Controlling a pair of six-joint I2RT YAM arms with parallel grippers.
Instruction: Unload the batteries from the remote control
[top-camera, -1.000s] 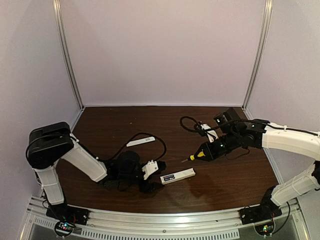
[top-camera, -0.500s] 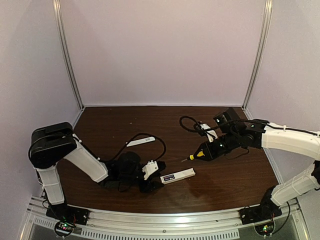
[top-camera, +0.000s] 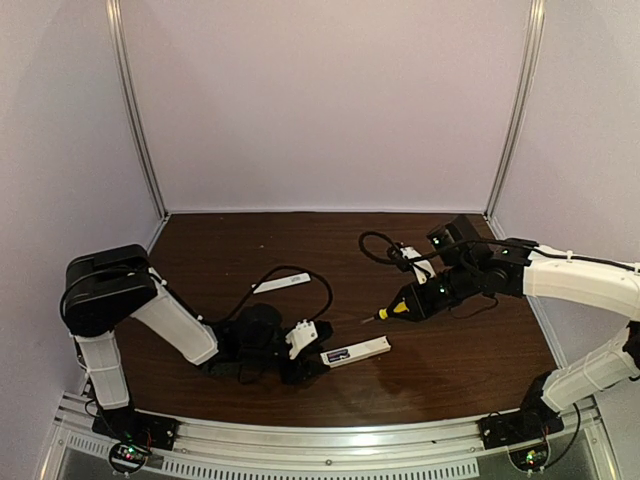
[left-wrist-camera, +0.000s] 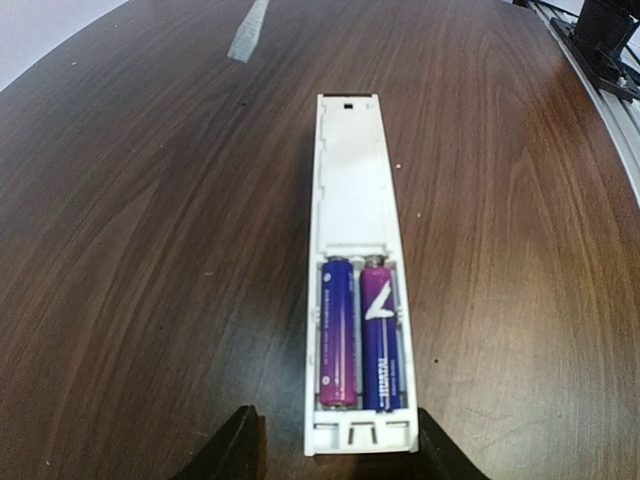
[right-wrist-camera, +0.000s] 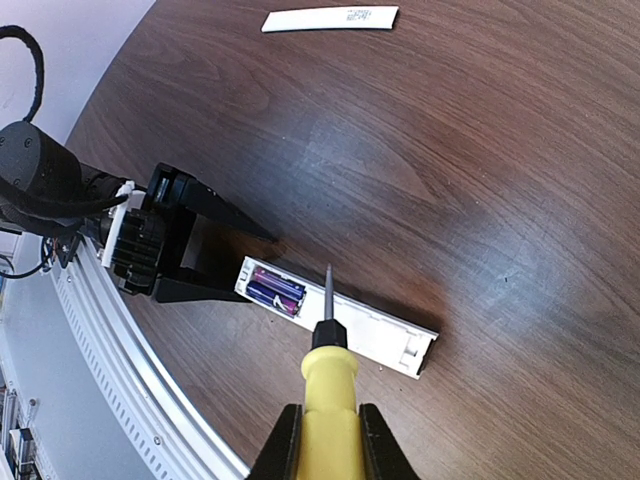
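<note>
The remote control (top-camera: 355, 352) is lying on the dark wooden table (top-camera: 450, 385) with its back open. The two purple batteries (left-wrist-camera: 338, 335) are sitting side by side in the bay at the end nearest the left gripper (left-wrist-camera: 335, 455). That gripper is standing open, its fingers straddling the remote's end. The batteries' small white print is too blurred to read. The right gripper (right-wrist-camera: 330, 445) is clamping the yellow-handled screwdriver (right-wrist-camera: 328, 370), its blade pointing past the bay; whether it is touching cannot be told. The white cover strip (top-camera: 282, 284) is lying well apart, its dark marking illegible.
</note>
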